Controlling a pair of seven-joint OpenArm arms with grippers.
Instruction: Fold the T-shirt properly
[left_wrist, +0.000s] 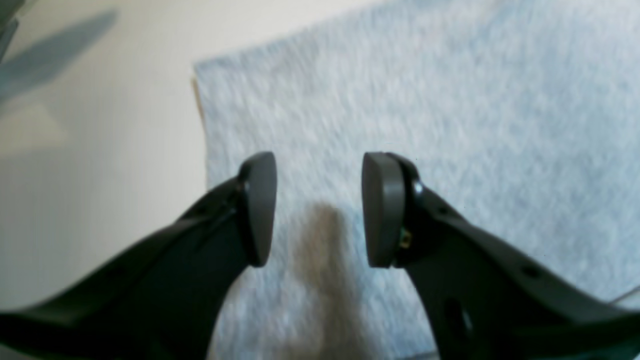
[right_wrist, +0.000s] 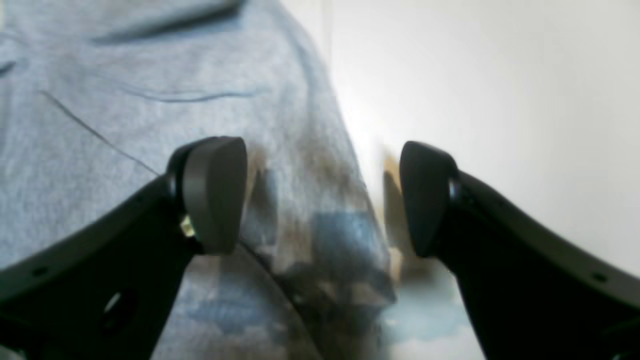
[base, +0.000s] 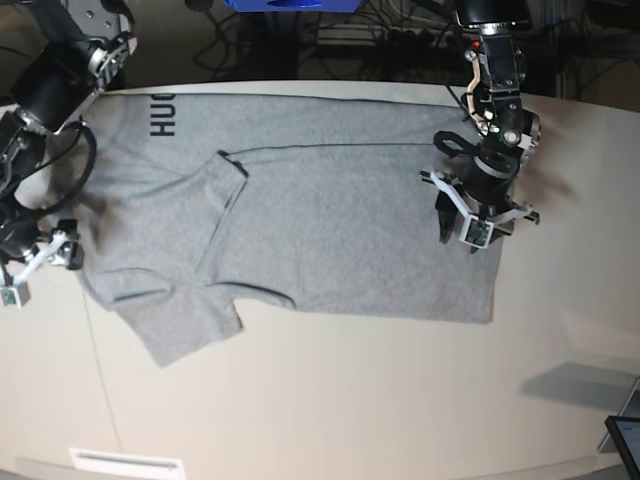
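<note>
Bare table (base: 350, 400) below T-shirt (base: 330, 220)

A pale cream surface (base: 350, 400) fills most of the base view, smooth and matte. Toward seven o'clock a white rectangular label or vent strip (base: 126, 463) lies flat near the front edge. At five o'clock the corner of a dark screen-like device (base: 626, 438) pokes in from the frame's edge, and a soft grey shadow (base: 575, 385) falls on the surface just above it. Along twelve o'clock, beyond the far edge, sits a blue object (base: 290, 5) among a tangle of dark cables (base: 400, 25) against a dim background.
</note>
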